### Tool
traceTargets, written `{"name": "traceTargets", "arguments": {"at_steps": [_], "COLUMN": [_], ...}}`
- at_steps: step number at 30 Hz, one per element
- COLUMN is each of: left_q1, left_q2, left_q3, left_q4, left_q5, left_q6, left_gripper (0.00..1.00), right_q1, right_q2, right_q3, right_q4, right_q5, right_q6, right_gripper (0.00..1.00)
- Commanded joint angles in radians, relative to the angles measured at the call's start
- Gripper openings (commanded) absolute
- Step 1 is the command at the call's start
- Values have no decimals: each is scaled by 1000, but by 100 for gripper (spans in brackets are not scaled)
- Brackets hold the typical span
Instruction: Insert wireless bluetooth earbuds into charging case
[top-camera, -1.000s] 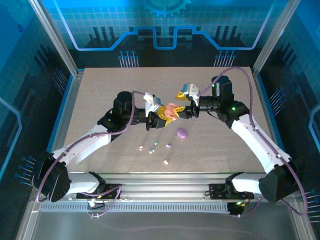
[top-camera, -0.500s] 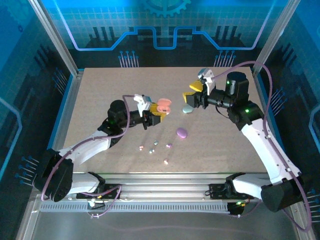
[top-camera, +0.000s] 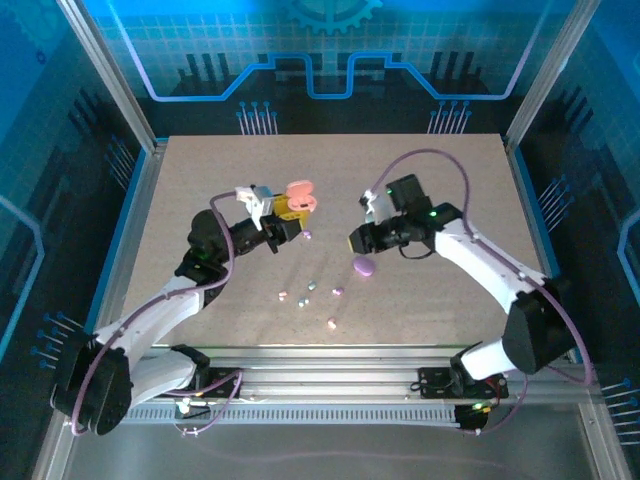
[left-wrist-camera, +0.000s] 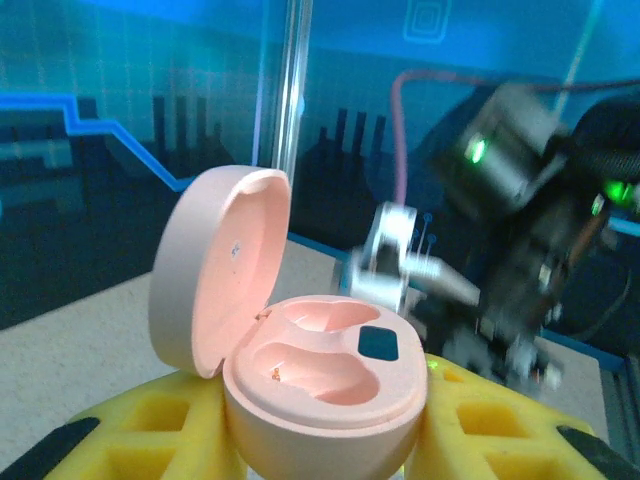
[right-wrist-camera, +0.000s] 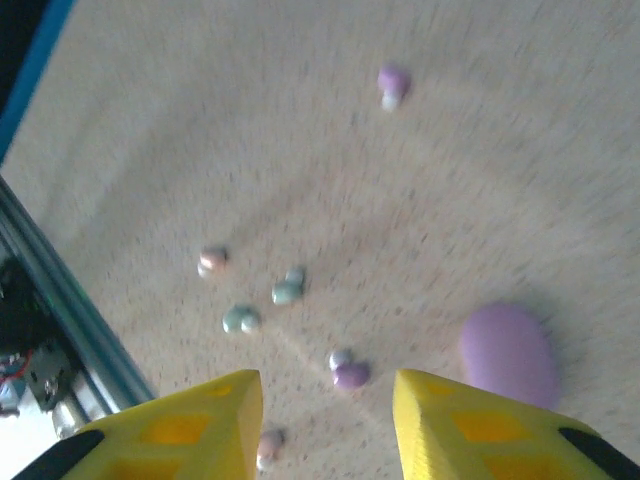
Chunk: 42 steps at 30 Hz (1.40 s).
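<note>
My left gripper (top-camera: 288, 208) clamped on the open pink charging case (left-wrist-camera: 322, 438), both its wells (left-wrist-camera: 308, 372) empty, my right gripper (right-wrist-camera: 325, 392) parted and holding nothing, above loose earbuds (right-wrist-camera: 287, 292) scattered on the counter (right-wrist-camera: 450, 150), closed purple case (right-wrist-camera: 508, 355) just beside them

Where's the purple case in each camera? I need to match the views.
Top external: purple case right of centre on the table.
Right wrist: lower right.
Left wrist: aimed at the pink case, lid open, instead.
Shared landmark: the purple earbud just beside it, in top and right wrist.
</note>
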Motion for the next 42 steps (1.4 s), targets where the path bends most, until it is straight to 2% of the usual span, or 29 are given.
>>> {"name": "traceTargets", "arguments": {"at_steps": [1,11,18,22,29,35,42], "left_q1": [9,10,11,11,10,10,11], "left_q2": [-58,-147,-183,-189,-205,-211,-212], "left_q3": [-18,-20,-20,-20,-23,-26,-25], "left_q4": [-32,-117,-135,-137,-151,-157,-160], "left_q5": [-65,-121,-156,-157,-156,-152,-153], "left_q6": [37,87,105,113,128,130,130], "left_gripper": [33,33,34,33,34,34,35], "right_q1": [65,306,403,438,466,467,470], "right_q2": [34,26,92,170,243,264,294], "right_q3": [-39,-233,-211,-163,-98,-79,-58], "right_q4": [-35,17,45,19,-26,-54,-67], "right_q5": [20,167,189,215,241,260,251], "right_q6": [84,368,578,662,680,681,680], "right_gripper": [40,42,52,52,51,43,40]}}
